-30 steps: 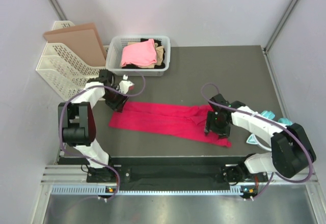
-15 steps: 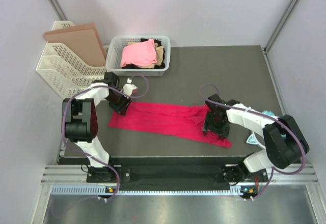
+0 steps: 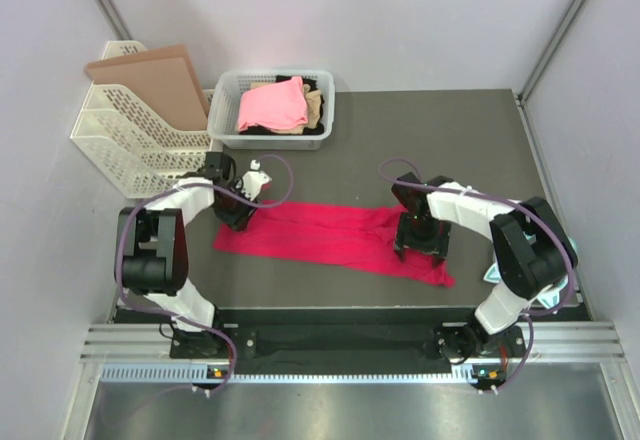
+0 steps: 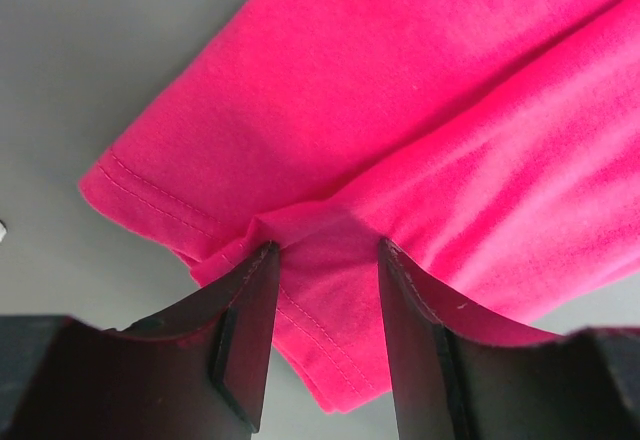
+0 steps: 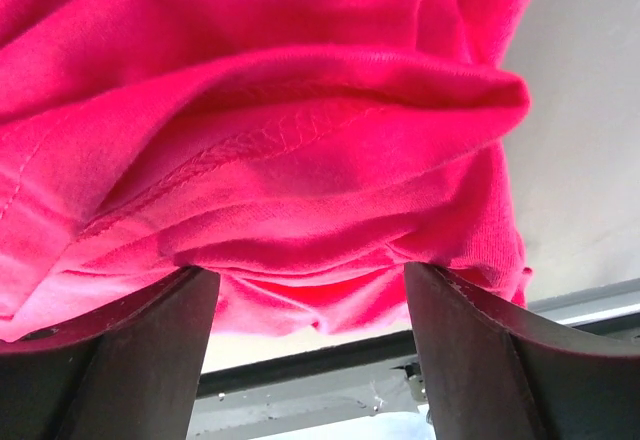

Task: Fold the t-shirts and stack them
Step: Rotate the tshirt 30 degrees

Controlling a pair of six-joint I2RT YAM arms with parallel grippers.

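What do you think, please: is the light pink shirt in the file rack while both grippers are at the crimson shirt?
Not quite: the top external view shows the light pink shirt in the white mesh basket, not the file rack. Left gripper and right gripper are indeed at the crimson shirt.

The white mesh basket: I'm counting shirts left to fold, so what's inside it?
In the basket, a light pink shirt lies on top, a tan shirt beside it, black cloth at the edges. Anything beneath is covered.
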